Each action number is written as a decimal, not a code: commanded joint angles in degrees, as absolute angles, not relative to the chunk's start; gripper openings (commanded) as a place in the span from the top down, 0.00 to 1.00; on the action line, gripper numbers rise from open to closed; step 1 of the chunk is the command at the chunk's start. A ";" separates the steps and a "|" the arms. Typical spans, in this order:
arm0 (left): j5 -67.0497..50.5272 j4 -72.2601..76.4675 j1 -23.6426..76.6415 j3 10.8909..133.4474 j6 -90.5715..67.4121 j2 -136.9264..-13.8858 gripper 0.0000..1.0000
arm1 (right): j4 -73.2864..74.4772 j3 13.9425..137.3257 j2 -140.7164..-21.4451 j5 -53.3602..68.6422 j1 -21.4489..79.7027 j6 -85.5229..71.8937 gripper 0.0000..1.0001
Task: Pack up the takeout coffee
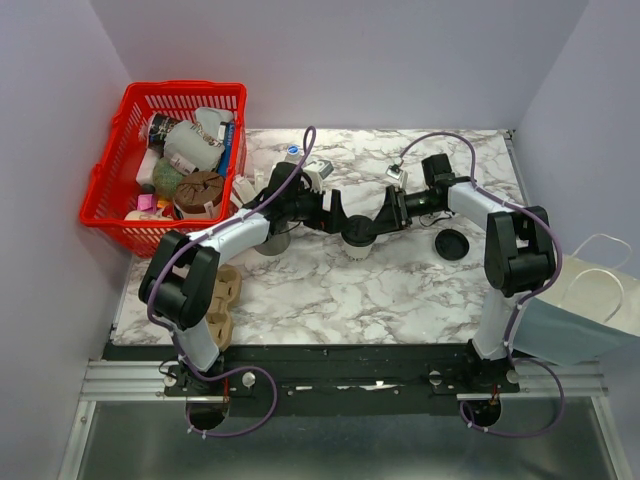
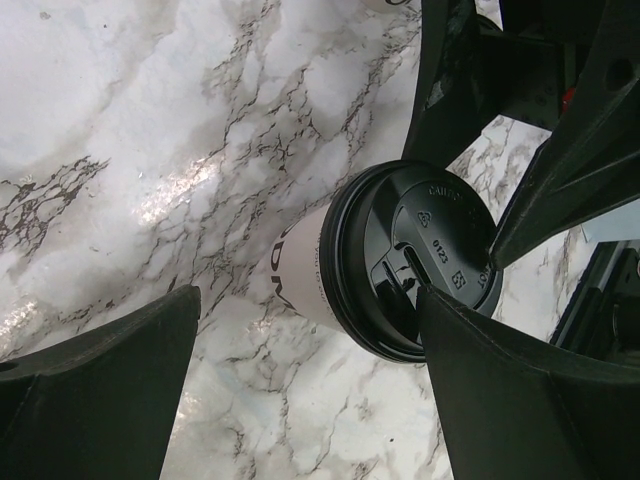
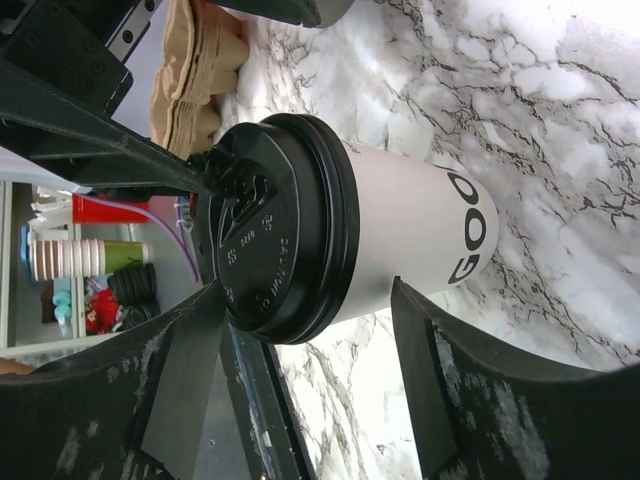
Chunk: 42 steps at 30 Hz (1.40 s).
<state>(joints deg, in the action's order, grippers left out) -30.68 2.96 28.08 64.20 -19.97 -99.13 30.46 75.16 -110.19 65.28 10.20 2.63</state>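
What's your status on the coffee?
Left tool open over lid. Right tool at coffee cup, grip unclear. Cup upright, lidded. Both tools crowd it.

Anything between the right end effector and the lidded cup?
Nothing visible. The cup sits just beyond the right end effector's open fingers; the left end effector crowds its lid from the opposite side.
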 commanded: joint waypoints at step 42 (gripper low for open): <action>-38.06 19.25 26.28 57.30 -26.64 -107.31 0.08 | 26.37 71.28 -114.17 62.40 10.63 4.39 0.48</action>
